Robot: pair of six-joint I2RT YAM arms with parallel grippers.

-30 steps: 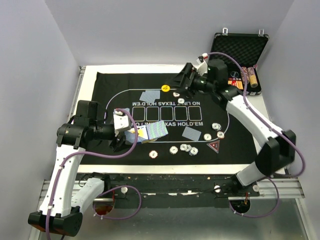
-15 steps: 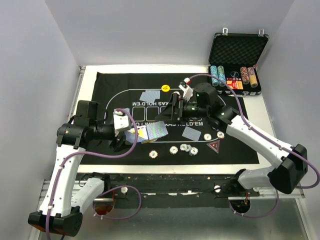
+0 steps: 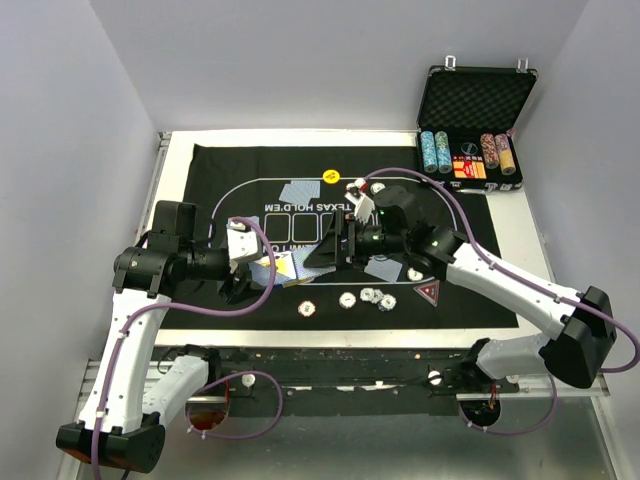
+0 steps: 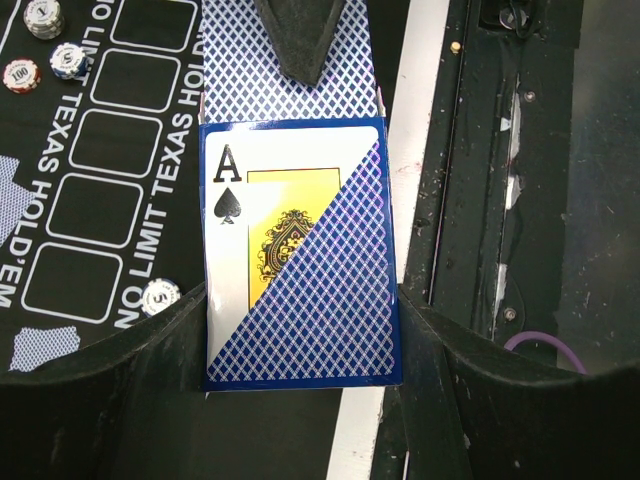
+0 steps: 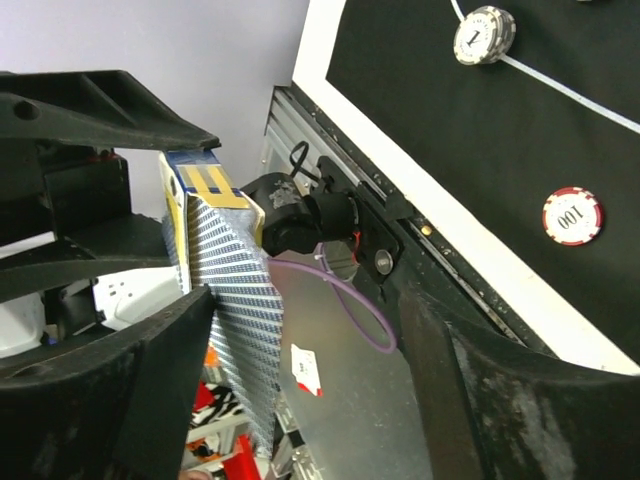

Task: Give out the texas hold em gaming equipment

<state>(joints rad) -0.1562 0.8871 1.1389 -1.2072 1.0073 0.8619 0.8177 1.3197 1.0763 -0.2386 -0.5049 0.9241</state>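
Near the front edge of the desk (image 3: 172,200), the left gripper (image 4: 300,335) has its jaws closed on the sides of a card box (image 4: 300,250) printed with an ace of spades. It holds the box above the near-left part of the mat (image 3: 225,175). A blue-backed card (image 4: 285,90) sticks out of the box's far end. The right gripper (image 3: 330,255) meets it there with jaws spread wide. One finger (image 4: 300,35) lies over that card, though it is hard to tell from the wrist views whether it presses on it.

Just in front, on the mat, a red chip (image 3: 308,309) lies alone. Four pale chips (image 3: 370,296) sit in a loose row to its right, with the triangular marker (image 3: 428,292) beside them. Two more chips (image 3: 415,273) lie a little farther back, just right of a face-down right card (image 3: 383,266). At the mat's far side lies a far card (image 3: 298,192), also face down, with the yellow button (image 3: 330,177) just beside it.

At the far right corner, off the mat, the case (image 3: 475,100) stands open with chip stacks (image 3: 435,152) in it
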